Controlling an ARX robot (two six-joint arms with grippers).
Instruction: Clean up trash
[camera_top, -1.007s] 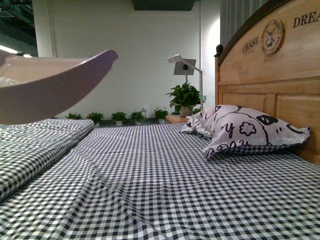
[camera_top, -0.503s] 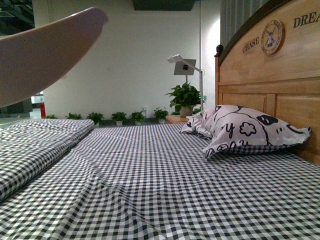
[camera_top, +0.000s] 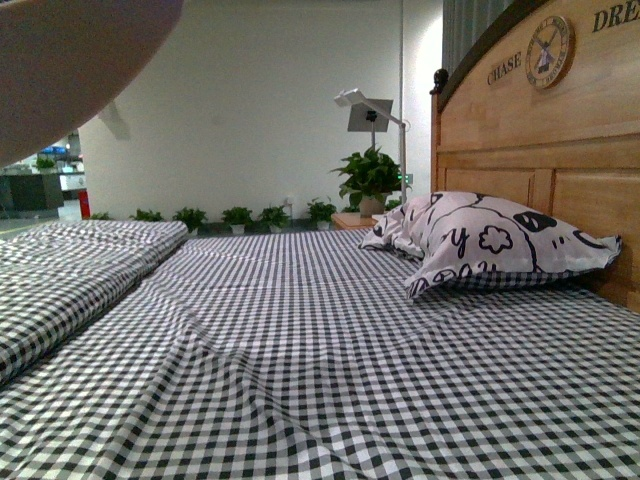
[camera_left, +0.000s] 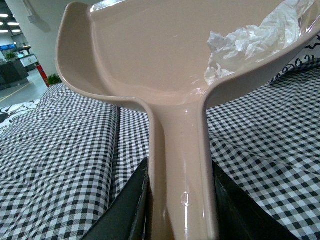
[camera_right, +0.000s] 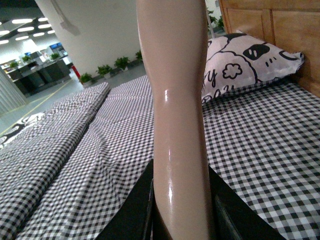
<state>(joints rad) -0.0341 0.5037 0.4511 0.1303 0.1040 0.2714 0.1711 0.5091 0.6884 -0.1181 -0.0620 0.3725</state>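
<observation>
My left gripper (camera_left: 181, 210) is shut on the handle of the pinkish dustpan (camera_left: 150, 55), held up above the checked bed. The trash (camera_left: 250, 40), a crumpled scrap of clear-whitish plastic wrap, lies inside the pan against its side wall. In the front view only the pan's underside (camera_top: 70, 60) shows, at the top left corner. My right gripper (camera_right: 181, 210) is shut on the pinkish brush handle (camera_right: 175, 90), which rises out of the top of the right wrist view; the brush head is out of view.
The black-and-white checked bed sheet (camera_top: 320, 340) fills the foreground. A patterned pillow (camera_top: 490, 245) leans on the wooden headboard (camera_top: 540, 130) at right. A folded checked quilt (camera_top: 70, 275) lies at left. Potted plants (camera_top: 370, 180) and a lamp stand beyond the bed.
The dustpan has risen and moved left in the front view, now only at the top left corner. The view has shifted slightly, showing more of the room beyond.
</observation>
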